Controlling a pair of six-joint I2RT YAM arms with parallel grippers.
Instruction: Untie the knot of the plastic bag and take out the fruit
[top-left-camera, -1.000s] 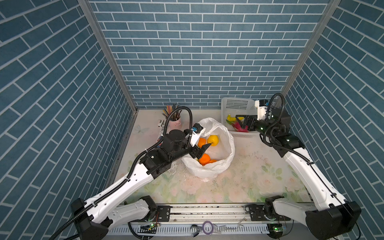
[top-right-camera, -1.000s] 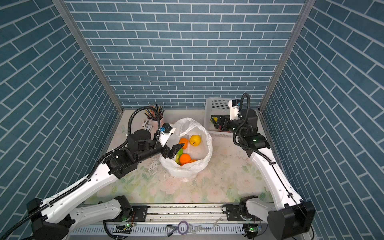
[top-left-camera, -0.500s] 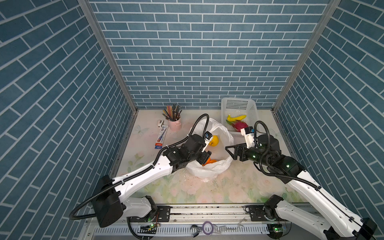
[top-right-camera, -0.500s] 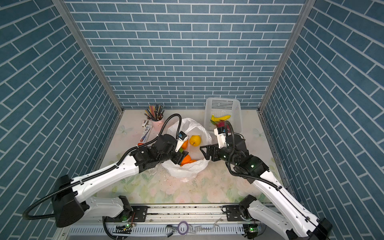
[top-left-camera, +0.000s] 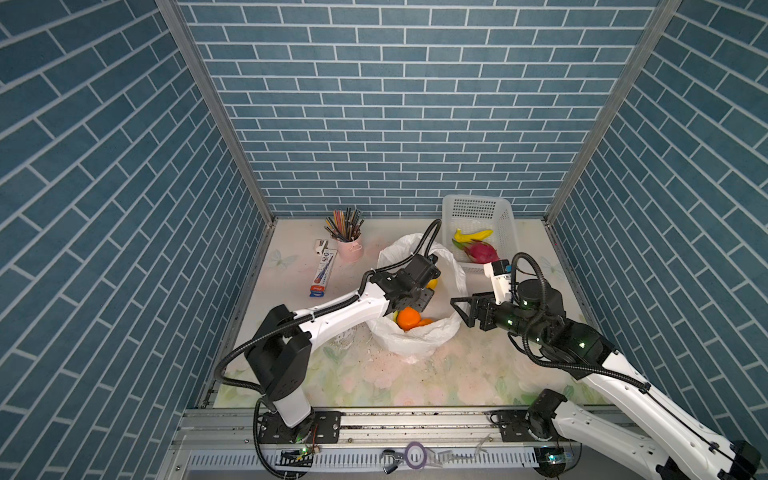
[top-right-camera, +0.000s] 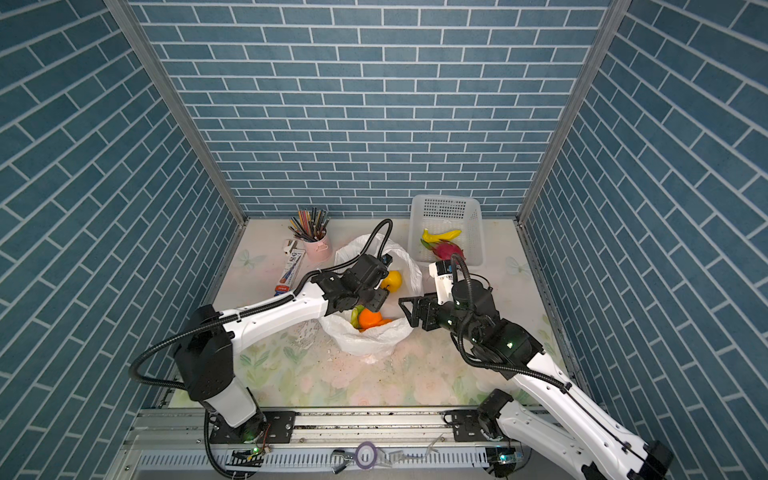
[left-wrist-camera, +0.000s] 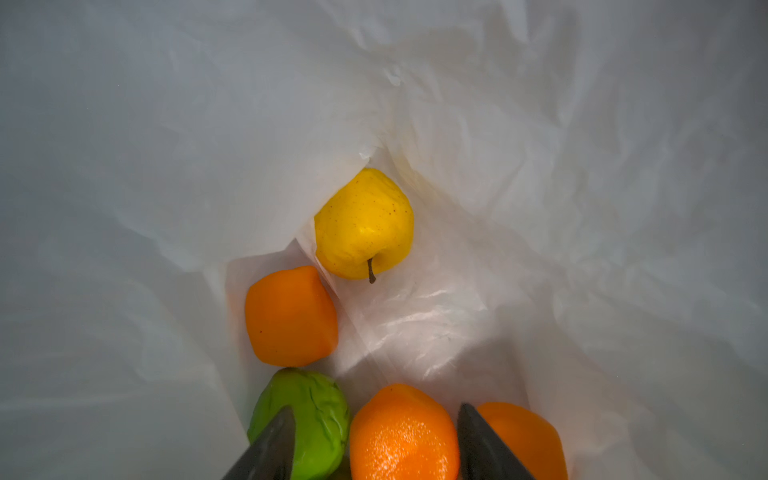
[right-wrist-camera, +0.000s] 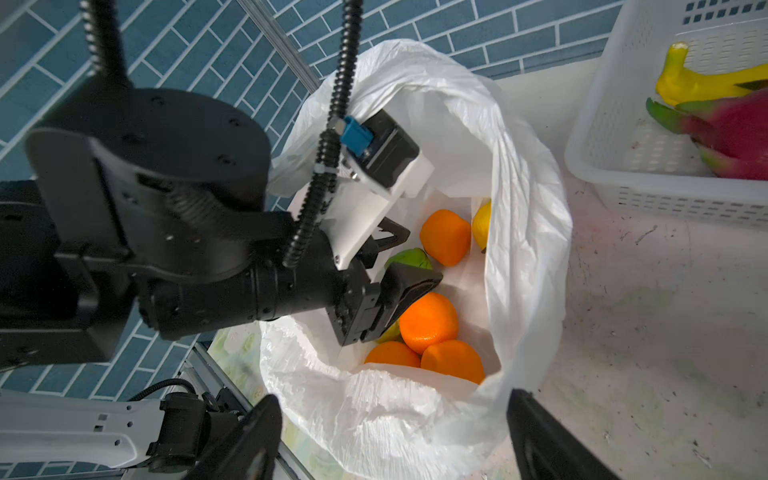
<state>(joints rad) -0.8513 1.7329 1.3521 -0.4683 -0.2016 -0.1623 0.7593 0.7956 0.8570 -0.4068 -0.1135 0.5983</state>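
Pale floral sheeting covers the surface (top-left-camera: 374, 382), boxed in on three sides by blue brick-patterned walls (top-left-camera: 395, 124), with a metal rail (top-left-camera: 415, 420) along the near edge. At the back stand a pink cup of pencils (top-left-camera: 348, 249), a flat carton (top-left-camera: 323, 275) and a white basket (top-left-camera: 505, 220) holding a banana (top-left-camera: 473, 235) and a dragon fruit (top-left-camera: 480, 252). The plastic bag (top-left-camera: 415, 345) sits mid-surface, its mouth open. The left hand (left-wrist-camera: 376, 409) reaches inside, fingers spread either side of an orange (left-wrist-camera: 403, 432), beside a green fruit (left-wrist-camera: 316, 415) and a yellow apple (left-wrist-camera: 363, 224). The right hand (right-wrist-camera: 392, 397), spread wide, hangs at the bag's rim.
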